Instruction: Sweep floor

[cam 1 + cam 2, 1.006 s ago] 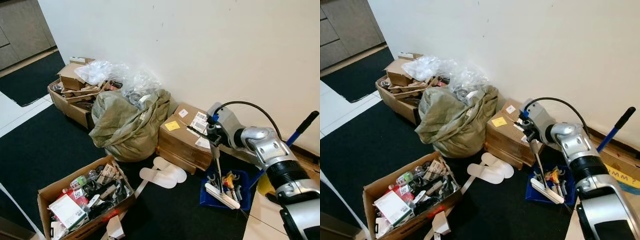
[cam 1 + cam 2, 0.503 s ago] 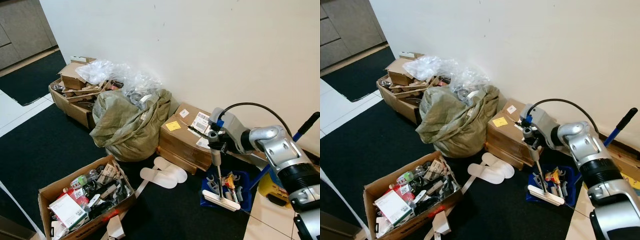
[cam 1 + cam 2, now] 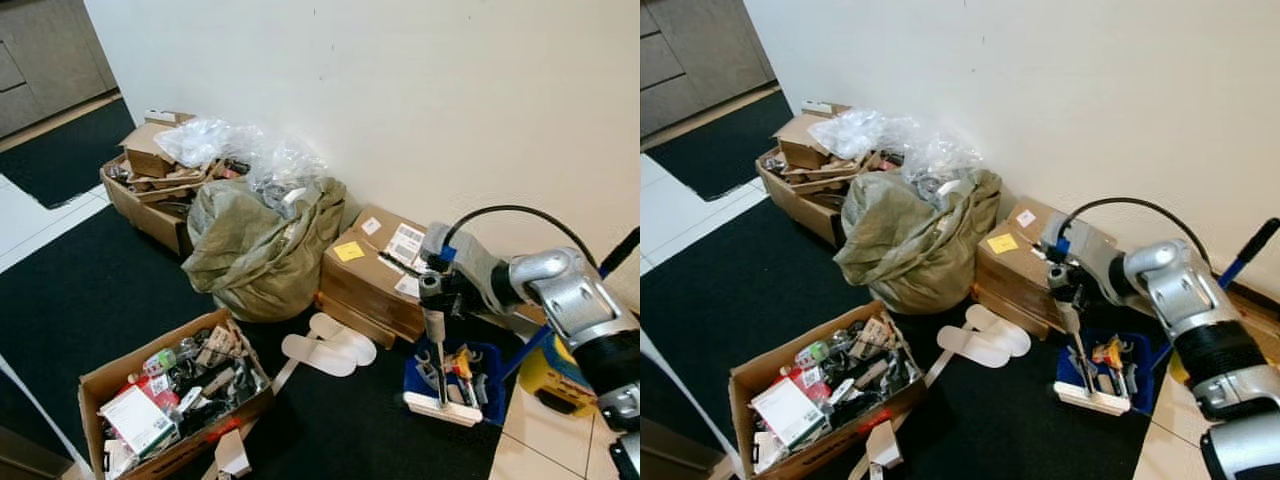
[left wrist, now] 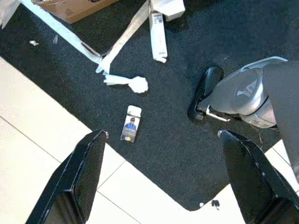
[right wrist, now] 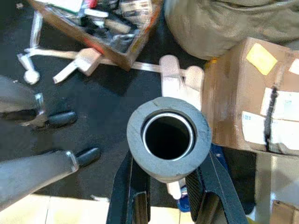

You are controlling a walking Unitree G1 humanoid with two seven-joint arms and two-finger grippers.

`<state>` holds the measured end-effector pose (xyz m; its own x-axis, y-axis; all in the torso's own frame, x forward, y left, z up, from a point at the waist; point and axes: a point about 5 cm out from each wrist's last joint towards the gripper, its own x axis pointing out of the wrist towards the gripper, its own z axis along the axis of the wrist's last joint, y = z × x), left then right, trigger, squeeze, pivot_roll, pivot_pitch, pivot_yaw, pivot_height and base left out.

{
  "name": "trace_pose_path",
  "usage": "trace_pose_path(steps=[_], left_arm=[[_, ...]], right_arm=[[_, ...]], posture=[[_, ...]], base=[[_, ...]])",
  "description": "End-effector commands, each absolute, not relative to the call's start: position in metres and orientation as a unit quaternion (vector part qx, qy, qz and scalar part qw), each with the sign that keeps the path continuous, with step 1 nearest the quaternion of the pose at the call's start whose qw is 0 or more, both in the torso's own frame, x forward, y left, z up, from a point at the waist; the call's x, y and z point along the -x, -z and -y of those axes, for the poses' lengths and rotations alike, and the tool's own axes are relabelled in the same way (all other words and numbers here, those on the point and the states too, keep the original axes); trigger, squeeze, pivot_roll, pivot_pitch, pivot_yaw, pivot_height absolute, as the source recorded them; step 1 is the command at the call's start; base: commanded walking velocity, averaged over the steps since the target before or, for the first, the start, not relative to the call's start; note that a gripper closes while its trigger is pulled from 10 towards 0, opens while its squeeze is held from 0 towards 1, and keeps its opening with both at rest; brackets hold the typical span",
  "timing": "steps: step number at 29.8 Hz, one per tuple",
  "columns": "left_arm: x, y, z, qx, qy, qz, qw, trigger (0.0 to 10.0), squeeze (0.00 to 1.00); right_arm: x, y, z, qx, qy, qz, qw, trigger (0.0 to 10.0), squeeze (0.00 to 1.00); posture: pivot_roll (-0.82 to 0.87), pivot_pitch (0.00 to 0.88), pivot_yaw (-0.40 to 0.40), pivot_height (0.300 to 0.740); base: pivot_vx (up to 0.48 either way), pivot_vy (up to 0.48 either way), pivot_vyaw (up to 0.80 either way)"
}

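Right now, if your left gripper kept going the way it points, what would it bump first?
Probably the black carpet, near the small card lying between the open left gripper's fingers; depth is hard to judge.

Olive-green sack (image 3: 262, 250); brown cardboard boxes (image 3: 375, 270), one with a yellow note and white labels; white slippers (image 3: 330, 347) on a black carpet (image 3: 90, 290); blue dustpan (image 3: 480, 375) holding red and yellow bits; white-headed brush (image 3: 440, 405) with a grey handle. Beige floor tiles (image 4: 28, 154) with thin dark joints, white wall (image 3: 400, 90), clear plastic wrap (image 3: 215, 140). Silver arm with black fingers (image 5: 135, 196); small card (image 4: 131, 123) printed blue and white.
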<state>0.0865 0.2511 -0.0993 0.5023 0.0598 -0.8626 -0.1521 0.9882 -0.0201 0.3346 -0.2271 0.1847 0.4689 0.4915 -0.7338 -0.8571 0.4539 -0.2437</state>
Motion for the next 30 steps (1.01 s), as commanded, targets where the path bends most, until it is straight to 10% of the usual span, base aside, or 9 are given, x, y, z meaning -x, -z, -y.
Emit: trace_pose_path(steps=[1, 30], left_arm=[[-0.078, 0.101, -0.252, 0.049, -0.066, -0.508, 0.858, 10.0, 0.00], [-0.079, 0.101, -0.253, 0.050, -0.065, -0.508, 0.857, 10.0, 0.00]], right_arm=[[-0.327, -0.172, 0.230, 0.272, -0.439, -0.337, 0.787, 10.0, 0.00], [-0.304, -0.189, 0.230, 0.241, -0.518, -0.355, 0.740, 10.0, 0.00]], posture=[[-0.04, 0.143, 0.011, 0.740], [-0.05, 0.153, 0.009, 0.740]], base=[[0.000, 0.000, 0.00], [0.000, 0.000, 0.00]])
